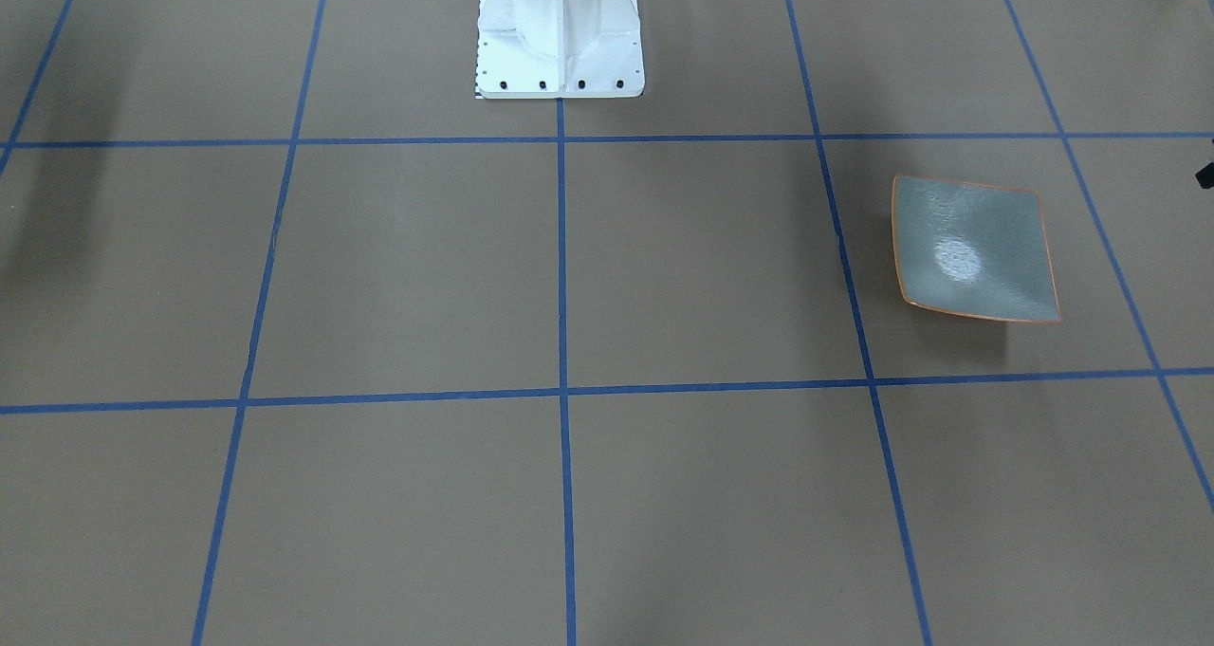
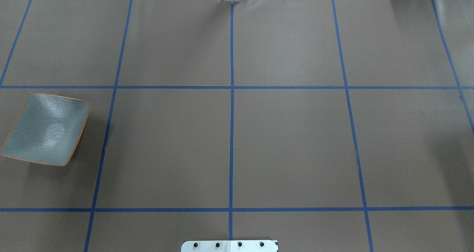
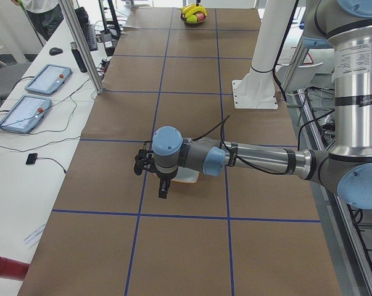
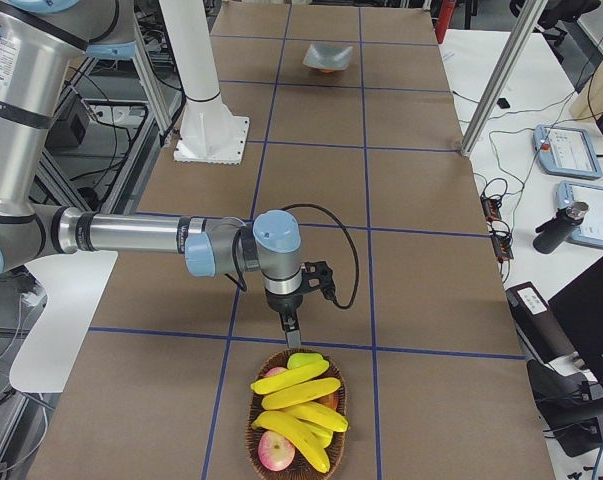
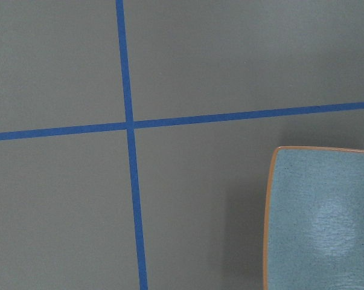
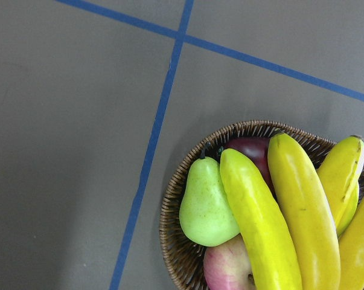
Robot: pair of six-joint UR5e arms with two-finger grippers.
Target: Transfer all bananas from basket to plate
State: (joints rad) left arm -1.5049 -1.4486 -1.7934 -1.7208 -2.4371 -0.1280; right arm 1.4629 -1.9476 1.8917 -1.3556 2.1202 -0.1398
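Several yellow bananas (image 4: 301, 405) lie in a brown wicker basket (image 4: 249, 432) at the table's right end; they fill the right wrist view (image 6: 302, 211) over the basket's rim (image 6: 169, 205). The grey-green plate (image 2: 46, 128) with the orange rim sits bare at the table's left end (image 1: 972, 248) and in the left wrist view (image 5: 326, 223). My left gripper (image 3: 163, 191) hangs just beside the plate (image 3: 187, 179). My right gripper (image 4: 292, 328) hangs just before the basket. Both show only in side views, so I cannot tell if they are open or shut.
A green pear (image 6: 206, 202), a red apple (image 6: 227, 269) and a dark red fruit (image 6: 251, 151) share the basket. The white foot of a post stands at the table's middle edge. Tablets (image 3: 47, 79) and a metal post (image 3: 81, 43) stand beyond the far side.
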